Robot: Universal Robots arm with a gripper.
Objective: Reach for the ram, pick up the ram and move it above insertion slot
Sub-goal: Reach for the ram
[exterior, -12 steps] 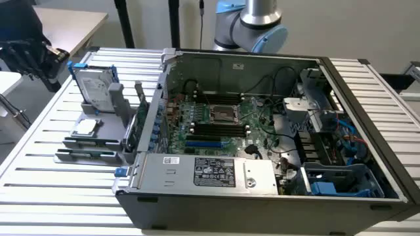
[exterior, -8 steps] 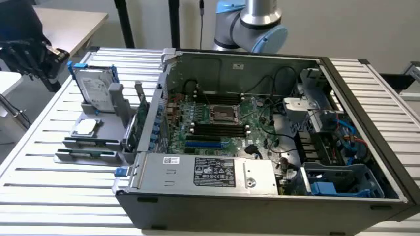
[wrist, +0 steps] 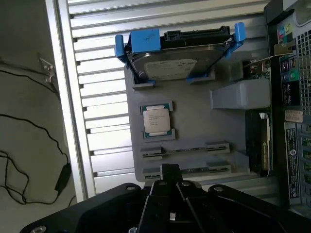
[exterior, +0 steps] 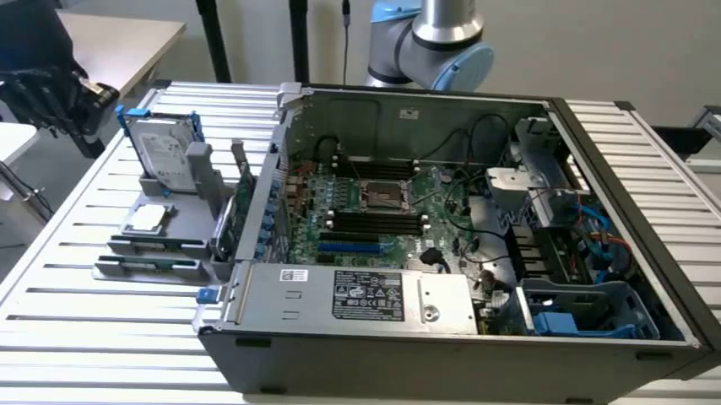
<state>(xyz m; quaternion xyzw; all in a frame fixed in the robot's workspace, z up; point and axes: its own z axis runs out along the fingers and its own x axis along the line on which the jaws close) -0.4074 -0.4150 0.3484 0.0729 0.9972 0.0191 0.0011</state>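
Note:
Two thin green ram sticks stand on edge in the grey holder [exterior: 135, 274] on the slatted table, at the exterior view's left. The ram [wrist: 187, 170] closest to my gripper is seen edge-on, and the second stick [wrist: 184, 149] runs parallel beside it; in the exterior view they are the ram [exterior: 147, 268] and the second stick [exterior: 155, 245]. My gripper [wrist: 170, 174] hovers over the holder's edge, close to the nearer stick and apart from it. Its fingers look shut, with nothing between them. In the exterior view the black gripper [exterior: 62, 97] hangs high above the table's left side.
The holder also carries a silver hard drive [wrist: 177, 65] in a blue caddy, a CPU [wrist: 156, 120] and a broader green card [exterior: 242, 198]. The open computer case [exterior: 451, 337] with its motherboard [exterior: 372, 211] takes up the table's middle and right. Cables lie on the floor [wrist: 29, 160].

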